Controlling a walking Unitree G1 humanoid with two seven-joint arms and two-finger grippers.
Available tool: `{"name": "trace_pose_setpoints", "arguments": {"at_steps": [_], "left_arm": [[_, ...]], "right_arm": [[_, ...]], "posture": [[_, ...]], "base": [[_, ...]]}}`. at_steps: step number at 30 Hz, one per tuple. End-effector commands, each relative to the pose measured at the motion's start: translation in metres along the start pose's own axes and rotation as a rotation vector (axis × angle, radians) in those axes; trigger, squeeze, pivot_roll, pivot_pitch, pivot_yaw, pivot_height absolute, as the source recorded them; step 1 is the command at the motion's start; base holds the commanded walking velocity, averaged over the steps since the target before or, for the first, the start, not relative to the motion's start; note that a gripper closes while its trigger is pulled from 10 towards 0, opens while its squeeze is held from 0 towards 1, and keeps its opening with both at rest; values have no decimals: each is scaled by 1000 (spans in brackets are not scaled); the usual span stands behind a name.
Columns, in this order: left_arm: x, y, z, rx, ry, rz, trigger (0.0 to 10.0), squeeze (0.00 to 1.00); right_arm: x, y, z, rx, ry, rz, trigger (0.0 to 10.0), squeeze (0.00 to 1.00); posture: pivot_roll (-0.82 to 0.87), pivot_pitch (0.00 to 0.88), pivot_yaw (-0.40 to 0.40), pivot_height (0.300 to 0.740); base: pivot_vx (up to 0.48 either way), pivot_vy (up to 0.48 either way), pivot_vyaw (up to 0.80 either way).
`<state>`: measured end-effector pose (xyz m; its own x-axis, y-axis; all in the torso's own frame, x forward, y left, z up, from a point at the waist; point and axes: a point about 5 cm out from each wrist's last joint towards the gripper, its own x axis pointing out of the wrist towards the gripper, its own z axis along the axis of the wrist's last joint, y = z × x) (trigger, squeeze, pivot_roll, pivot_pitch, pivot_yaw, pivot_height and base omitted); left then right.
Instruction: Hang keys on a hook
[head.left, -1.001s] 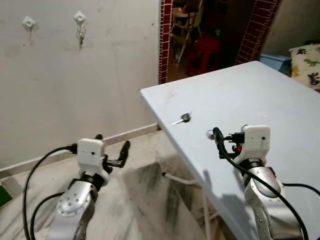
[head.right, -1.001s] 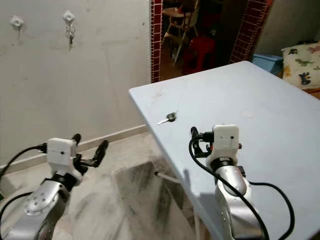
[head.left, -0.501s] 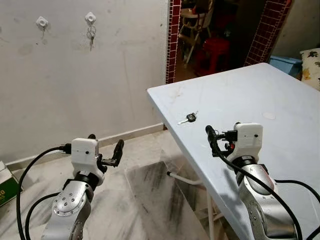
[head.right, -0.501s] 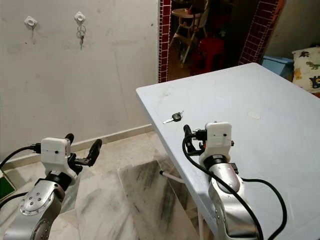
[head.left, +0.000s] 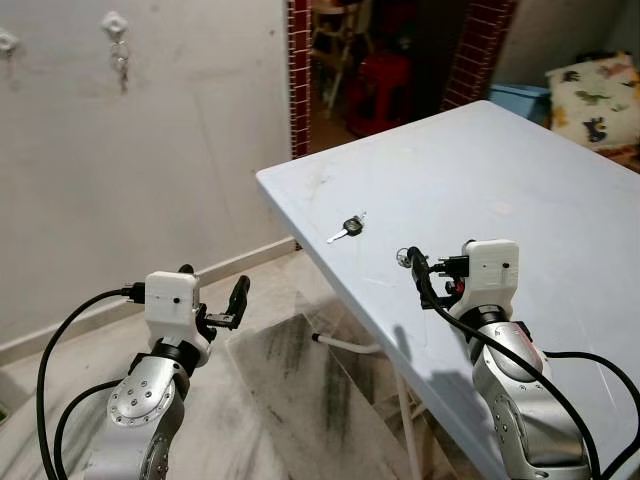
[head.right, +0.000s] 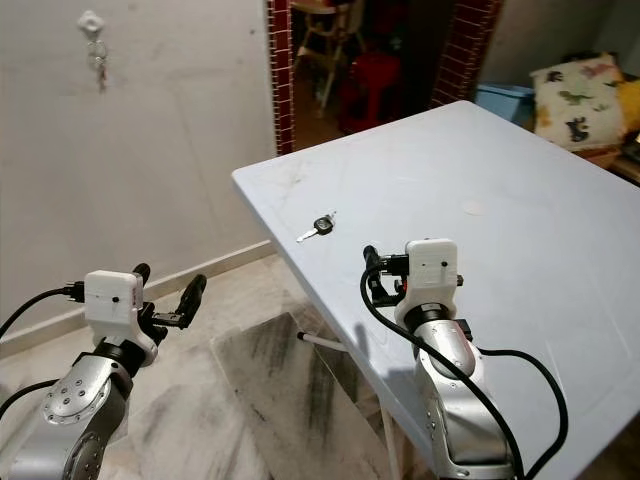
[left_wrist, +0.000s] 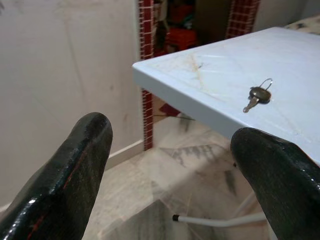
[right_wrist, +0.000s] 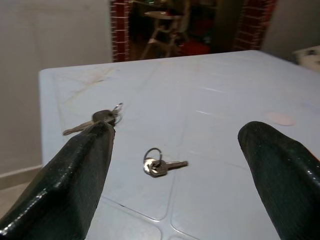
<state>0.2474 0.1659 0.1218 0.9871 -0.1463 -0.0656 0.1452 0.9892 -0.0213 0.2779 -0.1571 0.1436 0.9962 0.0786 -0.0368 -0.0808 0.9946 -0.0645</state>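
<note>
Over the near table edge, the right gripper hangs wide open and empty, a small key set just ahead, another key farther; the left gripper (also spread, empty) hangs beside the table; wall hook far.

A table spans the right of the frame; two keys lie near its left edge, one key at centre, another just right below it. Hooks sit on the wall, upper left
</note>
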Motion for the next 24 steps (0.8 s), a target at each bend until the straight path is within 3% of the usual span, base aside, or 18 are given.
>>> {"name": "trace_pose_setpoints", "arguments": {"at_steps": [1,24], "left_arm": [[0,3,-1,7,13,18,10000,0],[3,-1,-2,1,24,24,10000,0]], "right_arm": [[2,0,2,-1,-9,3,10000,0],[2,2,2,-7,-5,12,10000,0]], "posture": [[36,0,-2,740],[32,0,-5,740]], "base": [[0,0,-800],[0,0,-800]]}}
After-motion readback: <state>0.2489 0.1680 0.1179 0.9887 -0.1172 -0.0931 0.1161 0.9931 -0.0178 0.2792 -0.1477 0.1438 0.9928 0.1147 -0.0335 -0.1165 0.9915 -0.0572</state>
